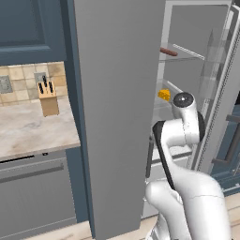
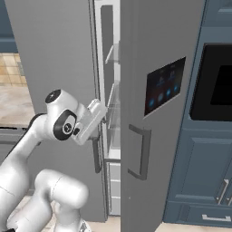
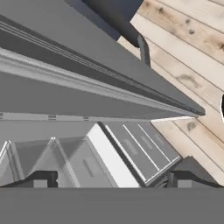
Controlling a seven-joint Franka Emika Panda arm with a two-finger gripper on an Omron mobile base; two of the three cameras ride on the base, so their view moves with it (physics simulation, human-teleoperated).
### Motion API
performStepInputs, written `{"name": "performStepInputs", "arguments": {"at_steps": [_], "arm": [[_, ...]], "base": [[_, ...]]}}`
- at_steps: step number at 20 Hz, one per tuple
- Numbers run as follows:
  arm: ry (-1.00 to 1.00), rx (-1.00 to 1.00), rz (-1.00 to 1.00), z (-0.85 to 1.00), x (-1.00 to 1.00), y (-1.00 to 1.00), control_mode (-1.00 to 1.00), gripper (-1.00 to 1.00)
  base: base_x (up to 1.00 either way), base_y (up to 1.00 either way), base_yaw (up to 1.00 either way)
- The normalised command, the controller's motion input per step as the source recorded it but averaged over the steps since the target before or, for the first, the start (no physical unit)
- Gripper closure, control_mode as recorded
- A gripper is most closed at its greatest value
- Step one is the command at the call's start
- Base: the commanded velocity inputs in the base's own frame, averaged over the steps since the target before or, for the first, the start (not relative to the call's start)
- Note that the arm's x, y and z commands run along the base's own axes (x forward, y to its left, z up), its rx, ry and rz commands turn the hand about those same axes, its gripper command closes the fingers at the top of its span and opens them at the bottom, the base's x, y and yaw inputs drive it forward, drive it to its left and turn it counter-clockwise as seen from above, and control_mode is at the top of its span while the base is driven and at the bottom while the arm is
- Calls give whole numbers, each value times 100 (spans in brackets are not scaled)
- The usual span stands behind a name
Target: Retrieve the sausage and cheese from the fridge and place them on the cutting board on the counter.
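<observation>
The fridge (image 1: pixel 117 117) stands with its right door swung open. Inside, the reddish-brown sausage (image 1: pixel 168 51) lies on an upper glass shelf. The yellow-orange cheese (image 1: pixel 164 95) sits one shelf lower, just above and left of my arm's wrist joint. My hand reaches into the gap between the two fridge doors (image 2: pixel 158 136) at about the cheese's height. In the hand view my gripper (image 3: pixel 113 181) is open, nothing between its fingertips (image 3: pixel 41 179), and it looks down past the fridge's lower bins. The counter (image 1: pixel 33 129) lies to the left. The cutting board is out of view.
A tan knife block (image 1: pixel 48 98) stands on the counter by the tiled wall. The closed left fridge door panel stands between arm and counter. The right fridge door carries a bar handle (image 2: pixel 144 152). A dark oven (image 2: pixel 217 81) sits further right. Below is wooden floor (image 3: pixel 192 65).
</observation>
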Motion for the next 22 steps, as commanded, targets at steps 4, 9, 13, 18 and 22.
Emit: {"name": "performStepInputs", "arguments": {"at_steps": [4, 9, 13, 18, 22], "arm": [[-1, 8, -15, 0, 20, -48, -100, -100], [-1, 9, -12, 0, 4, -58, -100, -100], [-13, 7, -12, 0, -20, -58, -100, -100], [-13, 7, -15, -4, -37, -46, -100, -100], [-15, 4, -18, 0, -34, -50, -100, -100]], "base": [[0, 0, 0], [0, 0, 0], [0, 0, 0], [0, 0, 0], [0, 0, 0]]}}
